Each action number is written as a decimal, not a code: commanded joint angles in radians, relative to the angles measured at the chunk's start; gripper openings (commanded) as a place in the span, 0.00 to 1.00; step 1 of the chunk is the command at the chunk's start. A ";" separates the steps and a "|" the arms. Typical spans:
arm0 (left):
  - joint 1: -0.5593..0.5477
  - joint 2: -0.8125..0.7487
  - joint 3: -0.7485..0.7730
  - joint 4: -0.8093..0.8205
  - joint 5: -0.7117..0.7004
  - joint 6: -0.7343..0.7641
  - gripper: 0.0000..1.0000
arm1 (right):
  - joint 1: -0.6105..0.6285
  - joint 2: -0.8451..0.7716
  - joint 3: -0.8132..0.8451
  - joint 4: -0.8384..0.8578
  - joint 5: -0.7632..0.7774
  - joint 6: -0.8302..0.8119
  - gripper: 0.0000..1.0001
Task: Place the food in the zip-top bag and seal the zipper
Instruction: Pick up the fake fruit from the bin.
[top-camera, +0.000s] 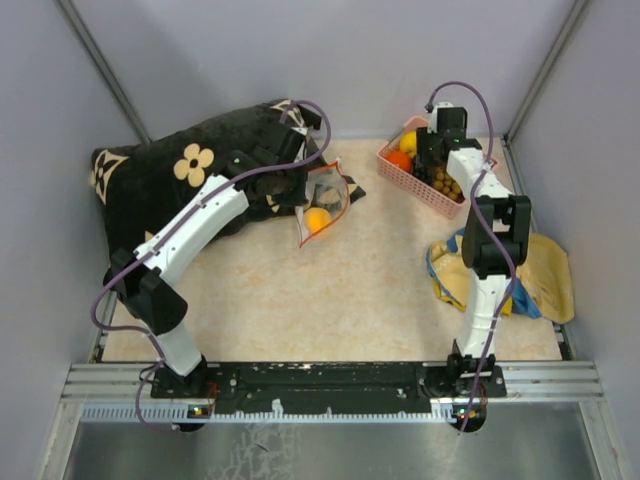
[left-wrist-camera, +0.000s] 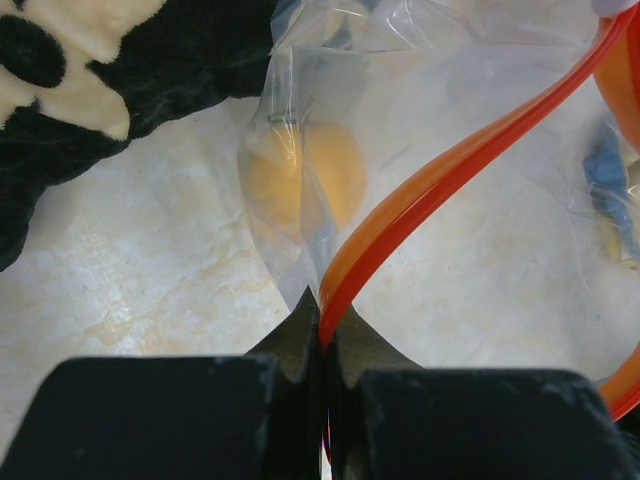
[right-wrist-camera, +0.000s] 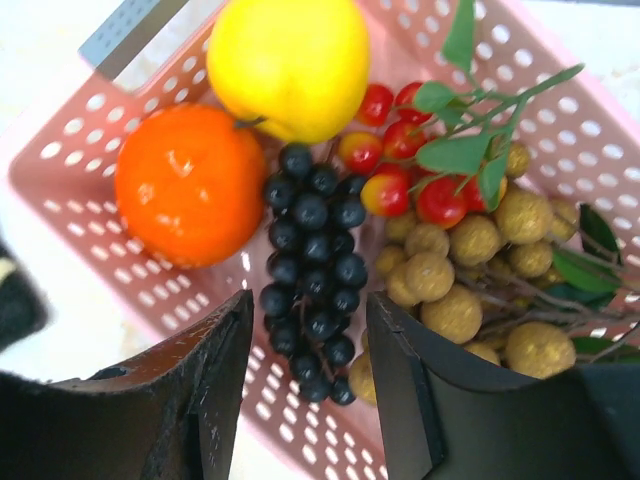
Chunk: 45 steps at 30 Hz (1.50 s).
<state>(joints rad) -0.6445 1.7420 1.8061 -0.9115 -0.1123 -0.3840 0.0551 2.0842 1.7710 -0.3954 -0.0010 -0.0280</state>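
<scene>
At the desk's far left corner lies a black plush blanket with cream flowers. Just beside it the left end effector is clamped on the orange-red zipper of the clear zip-top bag, which already holds an orange fruit. Towards the far right corner, the right end effector hangs with fingers apart over the pink basket, above black grapes between an orange, a yellow fruit and tan-brown balls. A yellow-and-blue cloth lies along the right edge.
</scene>
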 joint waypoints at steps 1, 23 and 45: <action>0.006 0.022 0.038 -0.023 0.001 -0.001 0.00 | -0.022 0.062 0.118 0.044 -0.006 -0.035 0.50; 0.008 0.035 0.042 -0.030 0.013 -0.008 0.00 | -0.024 0.337 0.277 -0.024 -0.074 -0.078 0.62; 0.008 0.011 -0.003 0.000 0.039 -0.016 0.00 | -0.021 0.369 0.291 -0.231 -0.155 -0.107 0.38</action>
<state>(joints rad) -0.6434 1.7657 1.8153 -0.9260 -0.0917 -0.3927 0.0341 2.4416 2.0991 -0.5629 -0.1337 -0.1459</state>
